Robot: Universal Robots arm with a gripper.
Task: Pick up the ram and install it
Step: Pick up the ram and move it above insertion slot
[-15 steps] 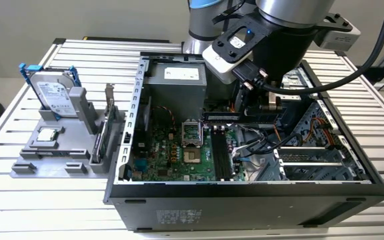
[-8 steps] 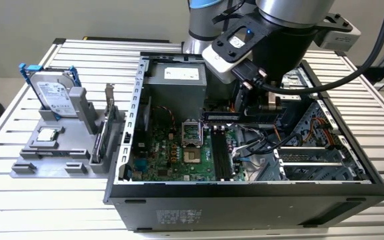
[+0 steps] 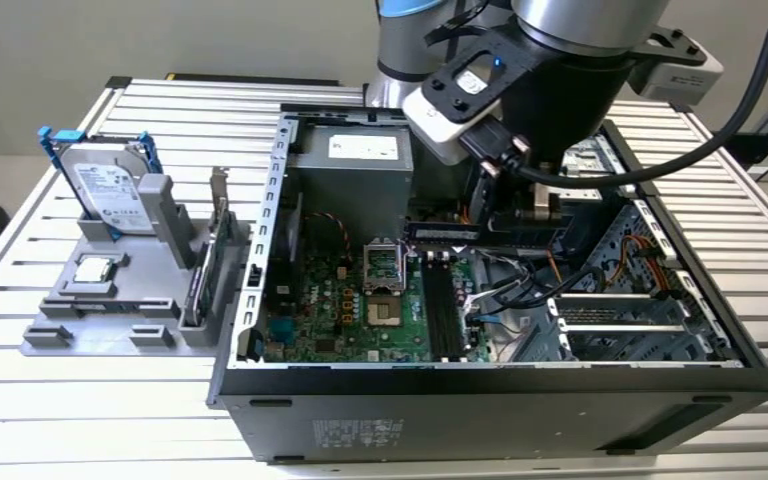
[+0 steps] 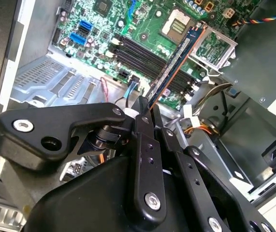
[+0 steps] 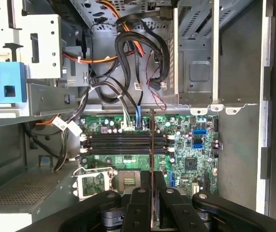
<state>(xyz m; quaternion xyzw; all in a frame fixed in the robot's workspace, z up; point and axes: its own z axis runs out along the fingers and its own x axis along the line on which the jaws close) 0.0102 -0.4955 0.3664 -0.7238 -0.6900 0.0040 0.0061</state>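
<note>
Exterior view: one ram (image 3: pixel 471 233), a flat dark stick, held level above the green motherboard (image 3: pixel 357 305) inside one open metal case (image 3: pixel 491 420). One hard drive (image 3: pixel 101 185) stands on a grey fixture (image 3: pixel 91 335) at the exterior view's left.
Second wrist view: one black gripper (image 4: pixel 146 105), clenched on the ram's top edge; four black slots (image 4: pixel 142 55) lie beyond.
First wrist view: the ram shows edge-on, a thin line crossing the slots.

Memory slots (image 5: pixel 113 143) under the ram (image 4: pixel 176 60) lie unblocked; cables (image 5: pixel 128 58) crowd beside them.

Over the motherboard (image 3: pixel 357 305), the ram (image 3: pixel 475 233) level in the pincer (image 3: pixel 538 226).
</note>
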